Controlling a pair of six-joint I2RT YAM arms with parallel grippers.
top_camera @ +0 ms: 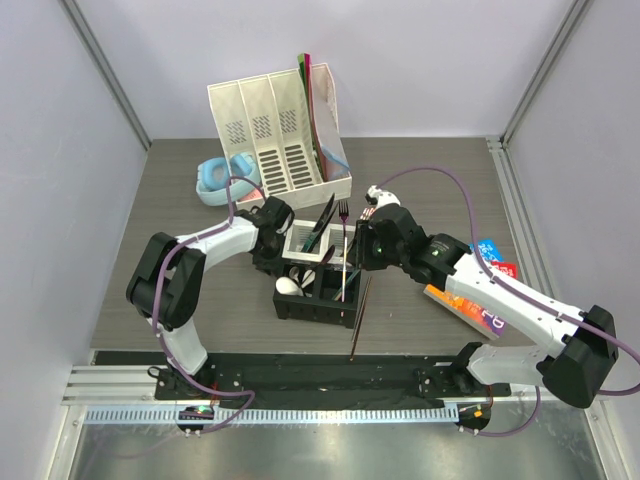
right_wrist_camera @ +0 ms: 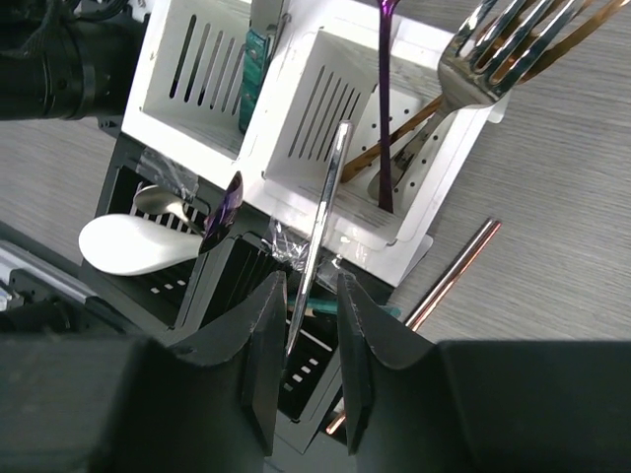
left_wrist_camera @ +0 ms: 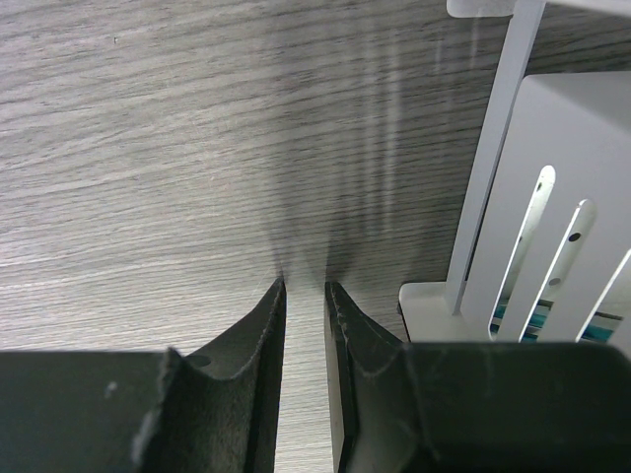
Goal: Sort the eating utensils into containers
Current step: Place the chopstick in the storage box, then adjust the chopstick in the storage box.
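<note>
The four-cell caddy (top_camera: 300, 305) stands mid-table, with two white cells (right_wrist_camera: 296, 128) behind two black ones. My right gripper (right_wrist_camera: 306, 281) hangs open over a black cell, and a slim metal handle (right_wrist_camera: 320, 227) stands loose between its fingers. A metal fork (right_wrist_camera: 483, 49), brown chopsticks (right_wrist_camera: 414, 123) and a purple handle (right_wrist_camera: 385, 108) stand in a white cell. A white soup spoon (right_wrist_camera: 133, 244) and a purple spoon (right_wrist_camera: 225, 212) lie in the other black cell. My left gripper (left_wrist_camera: 304, 286) points down at bare table beside the caddy's white wall (left_wrist_camera: 552, 148), narrowly open and holding nothing.
Two copper-coloured chopsticks lie on the table at the caddy's right front. A tall white file organiser (top_camera: 280, 130) and blue headphones (top_camera: 225, 178) are at the back. A colourful book (top_camera: 480, 295) lies under my right arm.
</note>
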